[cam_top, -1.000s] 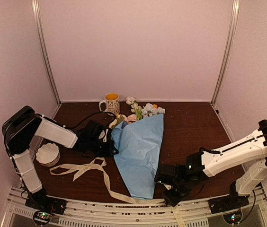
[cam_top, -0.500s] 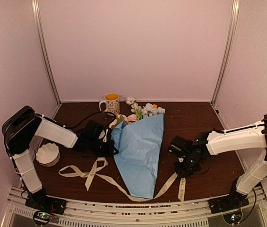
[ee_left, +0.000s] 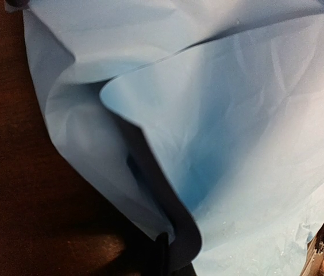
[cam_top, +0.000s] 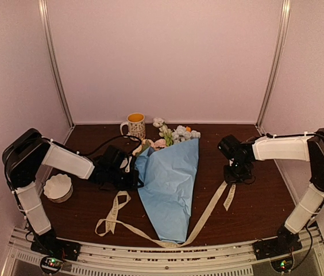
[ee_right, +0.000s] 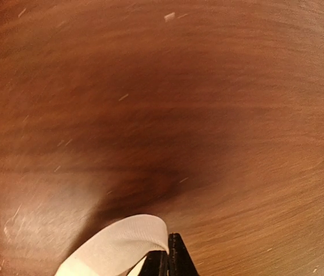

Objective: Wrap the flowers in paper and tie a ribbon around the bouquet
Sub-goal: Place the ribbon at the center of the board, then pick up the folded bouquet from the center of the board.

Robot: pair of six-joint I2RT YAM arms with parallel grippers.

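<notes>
A patterned mug (cam_top: 135, 125) is set upright at the far edge of the worktop (cam_top: 254, 201); a white scalloped bowl (cam_top: 57, 187) is placed at its left.

Pretty standard look tbh: chunky white shells (cam_top: 70, 163) on black joints (cam_top: 21, 152), loose black cables (cam_top: 101, 146), left gripper (ee_left: 162, 253) and right gripper (ee_right: 168, 254) all black.

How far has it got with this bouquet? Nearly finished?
About halfway. Done: the paper is wrapped into a cone around the flowers. In hand: the left pincer pinches the cone's edge, while the right pincer holds the ribbon, which runs past the cone's narrow tip. Left: looping the ribbon around the cone and tying it.
</notes>
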